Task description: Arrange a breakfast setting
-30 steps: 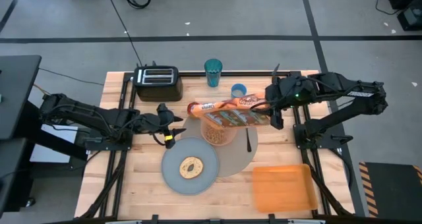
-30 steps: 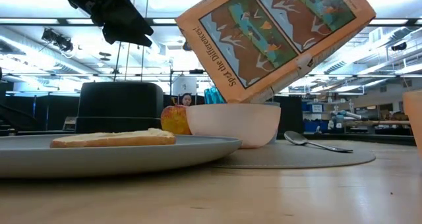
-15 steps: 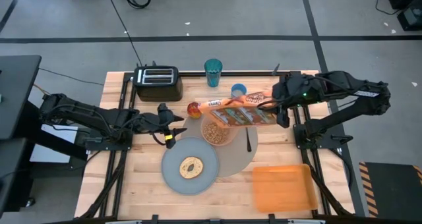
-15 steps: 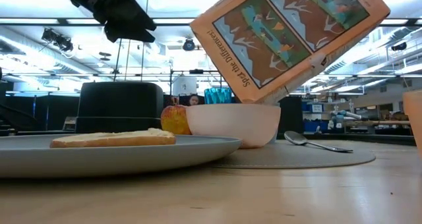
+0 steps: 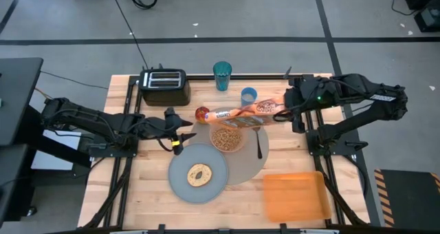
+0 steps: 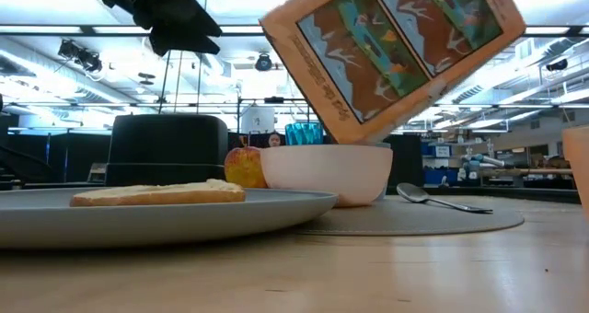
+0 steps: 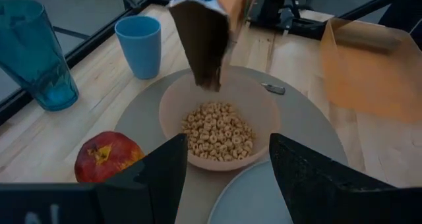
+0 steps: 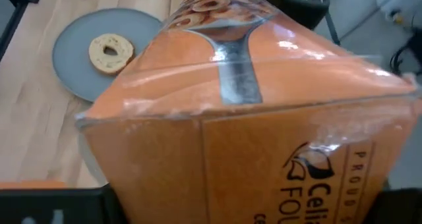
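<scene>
Overhead shows cereal [image 7: 216, 130] filling pink bowl [image 7: 260, 105].

Orange cereal box [image 5: 240, 114] tilted above cereal-filled pink bowl [image 5: 226, 139]

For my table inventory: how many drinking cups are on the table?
2. A teal tumbler stands at the far edge beside the toaster; a small blue cup stands nearer, beside the mat. None seems hidden.

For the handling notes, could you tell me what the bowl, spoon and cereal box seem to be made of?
Bowl: probably plastic, pale and matte. Spoon: metal, judging by its shiny reflective surface. Cereal box: printed cardboard with folded edges, held by the right gripper.
</scene>
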`<control>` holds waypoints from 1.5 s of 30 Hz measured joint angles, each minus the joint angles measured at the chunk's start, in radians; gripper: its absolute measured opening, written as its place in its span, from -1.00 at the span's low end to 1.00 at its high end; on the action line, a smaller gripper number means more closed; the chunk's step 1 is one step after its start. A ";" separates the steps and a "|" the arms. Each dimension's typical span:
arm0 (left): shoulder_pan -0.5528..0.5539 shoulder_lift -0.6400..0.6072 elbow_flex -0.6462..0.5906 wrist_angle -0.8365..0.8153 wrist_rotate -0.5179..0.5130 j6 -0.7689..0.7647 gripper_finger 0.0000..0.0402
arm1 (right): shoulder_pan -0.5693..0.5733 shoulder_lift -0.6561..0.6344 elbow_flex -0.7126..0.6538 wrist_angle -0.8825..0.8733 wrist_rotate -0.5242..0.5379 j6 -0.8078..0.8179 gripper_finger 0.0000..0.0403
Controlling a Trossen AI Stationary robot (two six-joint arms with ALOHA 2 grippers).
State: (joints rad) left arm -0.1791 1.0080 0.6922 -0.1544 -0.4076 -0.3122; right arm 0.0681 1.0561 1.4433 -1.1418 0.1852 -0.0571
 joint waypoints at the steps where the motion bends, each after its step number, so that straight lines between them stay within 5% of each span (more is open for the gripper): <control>1: 0.000 0.000 0.000 0.007 0.000 0.008 0.10 | 0.000 0.002 0.000 0.013 0.000 -0.020 0.02; 23: -0.037 0.000 0.000 0.079 0.026 0.061 0.10 | 0.072 -0.012 -0.005 0.002 -0.090 -0.046 0.02; 33: -0.096 0.000 0.000 0.154 0.026 0.078 0.10 | 0.090 -0.024 -0.005 -0.067 0.027 0.037 0.02; 45: -0.134 -0.002 0.000 0.175 0.027 0.114 0.10 | 0.090 -0.177 -0.127 0.078 -0.021 0.031 0.02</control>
State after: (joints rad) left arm -0.3134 1.0065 0.6922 0.0202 -0.3803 -0.1985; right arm 0.1581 0.8791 1.3163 -1.0638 0.1647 -0.0261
